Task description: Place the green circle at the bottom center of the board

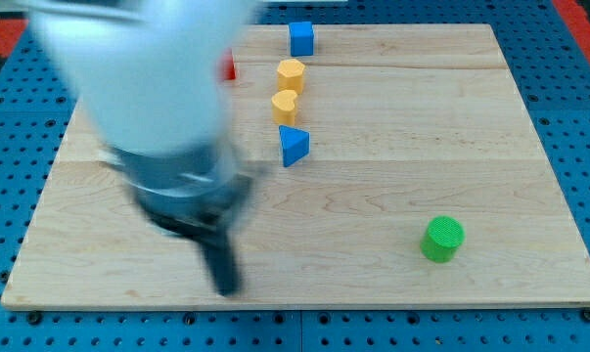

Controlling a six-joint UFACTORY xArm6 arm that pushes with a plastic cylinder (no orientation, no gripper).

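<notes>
The green circle (442,239) is a short green cylinder lying on the wooden board (392,127) at the view's lower right. My arm is a large blurred white and dark shape at the view's left. My tip (226,288) is near the board's bottom edge, left of centre, far to the left of the green circle and not touching any block.
A blue cube (301,38) sits at the top centre. Below it stand a yellow hexagon (291,74), a yellow heart (285,106) and a blue triangle (294,146). A red block (230,68) is mostly hidden behind the arm. Blue pegboard (568,59) surrounds the board.
</notes>
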